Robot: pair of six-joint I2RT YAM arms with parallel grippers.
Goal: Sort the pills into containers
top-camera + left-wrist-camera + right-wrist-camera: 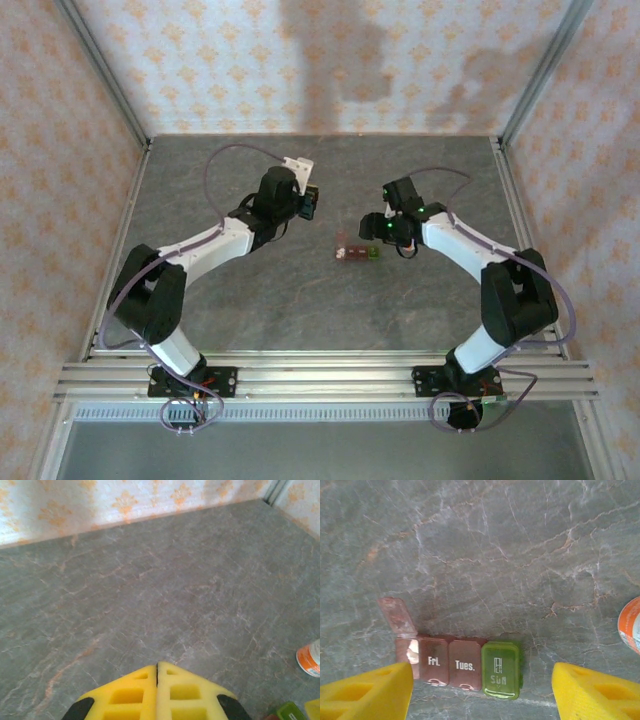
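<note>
Containers (465, 665): 1 joined strip near the middle of the table (300, 310). It has red-brown cells marked Fri. and Tues., with a green cell (501, 670) at the right end. The left-end cell has its lid (396, 615) flipped open toward the far side. The other 3 lids look shut. There is a pale patch inside the open cell (pill or glare, cannot tell). No loose pills made out.

Right end effector (482, 692): open and empty, poised over the strip with 1 finger to each side, not touching it.

Left end effector (157, 672): closed on nothing, fingers pressed together, over bare table to the left and far side of the strip.

White bottle with orange base (631, 627): on the table to the right of the strip, apart from it.

Judgement: the step in hand looks like steadying the strip or working a shut lid. To do it well:
- Descend square to the strip.
- Press down rather than sideways, since a strip this light will likely skid.
- Work at the lid's near lip.
- Stay clear of the open lid so it is not knocked shut.
</note>
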